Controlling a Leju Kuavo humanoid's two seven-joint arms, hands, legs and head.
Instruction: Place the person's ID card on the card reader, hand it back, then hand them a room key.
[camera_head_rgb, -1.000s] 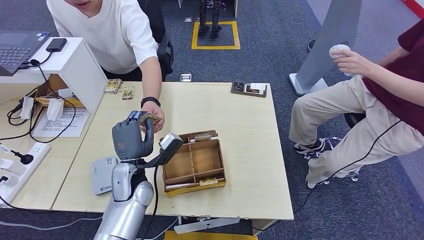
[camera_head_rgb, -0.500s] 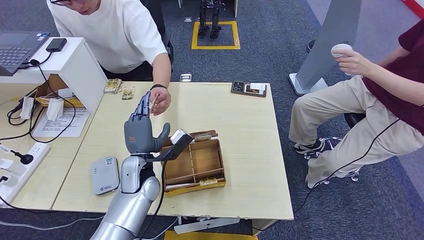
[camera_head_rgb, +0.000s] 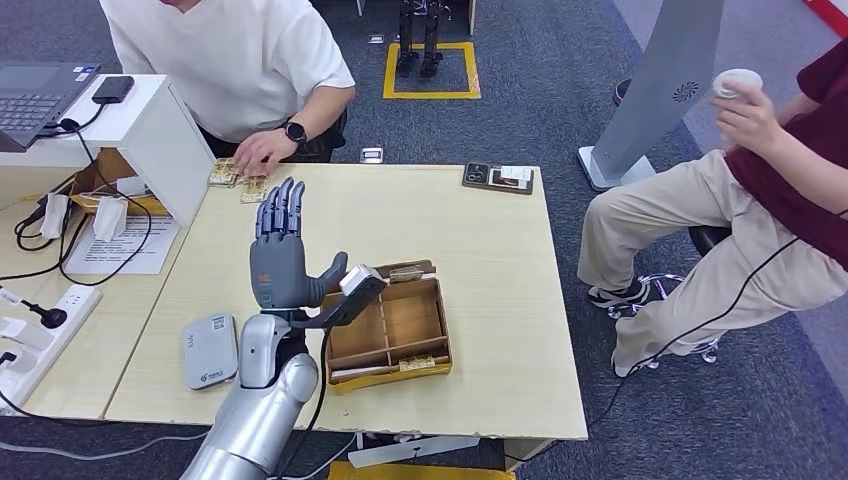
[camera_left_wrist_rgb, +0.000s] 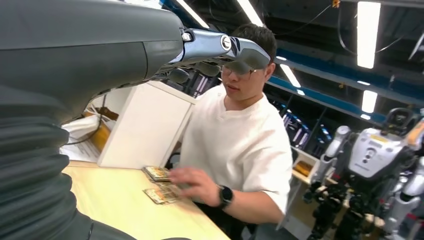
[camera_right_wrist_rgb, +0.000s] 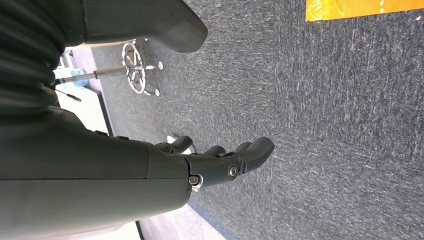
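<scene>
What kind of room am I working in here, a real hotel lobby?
Probably a robotics lab with a mock check-in desk: another humanoid robot stands behind, yellow floor marking on grey carpet, wooden compartment box on a plain table.

On the table (camera_head_rgb: 480, 240), the card reader (camera_head_rgb: 209, 350) lies left of the wooden tray (camera_head_rgb: 392, 325).

Left arm comes up from near-left, forearm slanting forward and up. Left robot hand (camera_head_rgb: 283, 262) empty: fingers (camera_head_rgb: 281, 208) straight, held together, pointing to the far side; thumb (camera_head_rgb: 331, 270) splayed out right. Right robot hand (camera_right_wrist_rgb: 220, 162) seen from its wrist cam: hanging over floor, fingers loosely curled and apart, holding nothing, thumb sticking out separate.
</scene>
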